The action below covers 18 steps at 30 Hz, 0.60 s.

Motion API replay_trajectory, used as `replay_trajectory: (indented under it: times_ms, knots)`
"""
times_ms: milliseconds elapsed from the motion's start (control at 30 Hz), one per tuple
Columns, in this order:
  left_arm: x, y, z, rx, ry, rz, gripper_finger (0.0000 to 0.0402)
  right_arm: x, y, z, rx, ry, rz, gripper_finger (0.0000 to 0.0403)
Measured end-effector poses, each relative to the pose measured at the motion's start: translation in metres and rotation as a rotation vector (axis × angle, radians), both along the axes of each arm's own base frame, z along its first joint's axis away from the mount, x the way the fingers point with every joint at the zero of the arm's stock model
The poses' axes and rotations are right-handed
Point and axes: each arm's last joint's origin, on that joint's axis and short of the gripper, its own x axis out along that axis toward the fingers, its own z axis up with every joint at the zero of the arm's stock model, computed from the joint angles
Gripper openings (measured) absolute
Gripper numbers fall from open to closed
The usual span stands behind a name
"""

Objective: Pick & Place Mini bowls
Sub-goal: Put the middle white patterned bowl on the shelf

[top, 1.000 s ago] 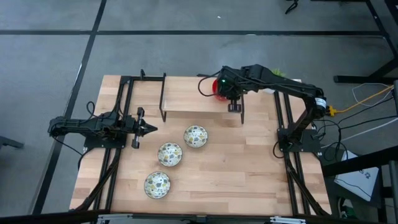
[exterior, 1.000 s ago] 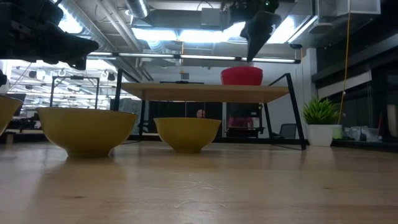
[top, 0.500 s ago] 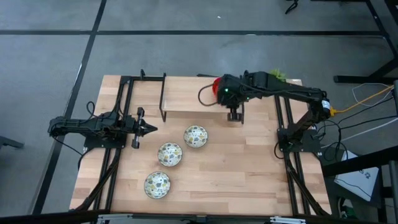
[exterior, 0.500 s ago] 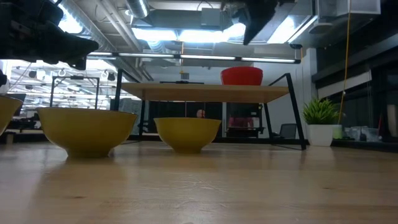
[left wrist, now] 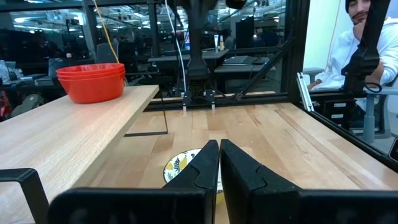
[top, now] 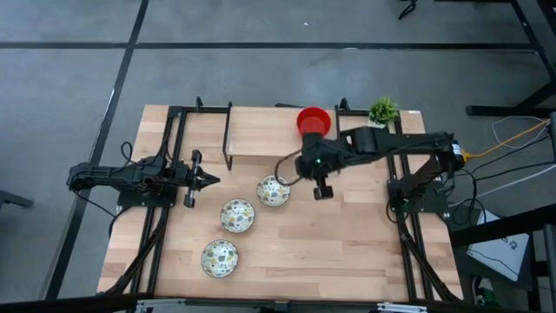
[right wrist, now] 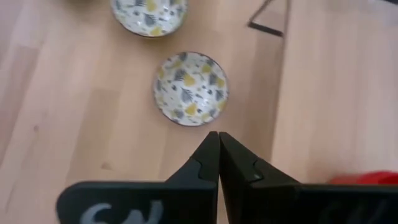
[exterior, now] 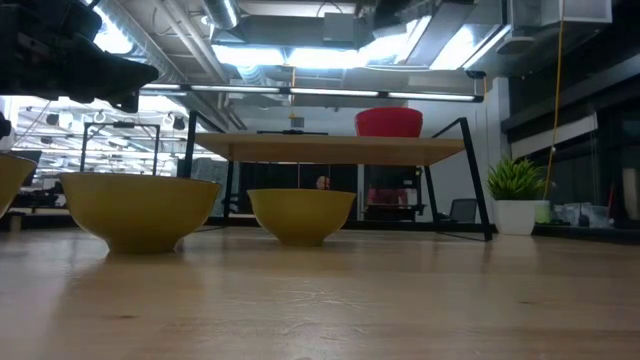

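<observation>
A stack of red mini bowls (top: 313,120) (left wrist: 91,81) (exterior: 388,122) rests on the raised wooden shelf (top: 261,135) at the far side of the table. Three cream patterned mini bowls sit on the table top: one (top: 273,190) (right wrist: 190,88), a second (top: 236,216) and a third (top: 220,257). My right gripper (top: 322,189) (right wrist: 218,138) hangs shut and empty above the table, just right of the first patterned bowl and in front of the shelf. My left gripper (top: 208,181) (left wrist: 219,149) waits shut at the table's left, pointing level.
A small potted plant (top: 382,110) (exterior: 516,195) stands at the far right corner. Black frame legs (top: 228,139) carry the shelf. A person (left wrist: 367,37) sits beyond the table in the left wrist view. Bare wood (top: 347,243) lies near and right of the patterned bowls.
My right gripper has swung from above the red bowls on the shelf toward the table's near edge, coming off the shelf to beside the first patterned bowl, turning as it went and staying shut. The red stack now shows uncovered. The bowls have not moved.
</observation>
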Motion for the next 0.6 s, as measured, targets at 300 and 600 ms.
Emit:
replay_trajectory:
  times_ms: [300,600]
  knots:
    - [0.000,0.000,0.000,0.000,0.000,0.000,0.0013,0.007,0.023,-0.010,-0.005,0.036,0.065,0.0006]
    - [0.000,0.000,0.000,0.000,-0.001,-0.001,0.0009,0.007,0.053,-0.049,-0.021,0.103,0.164,0.0007]
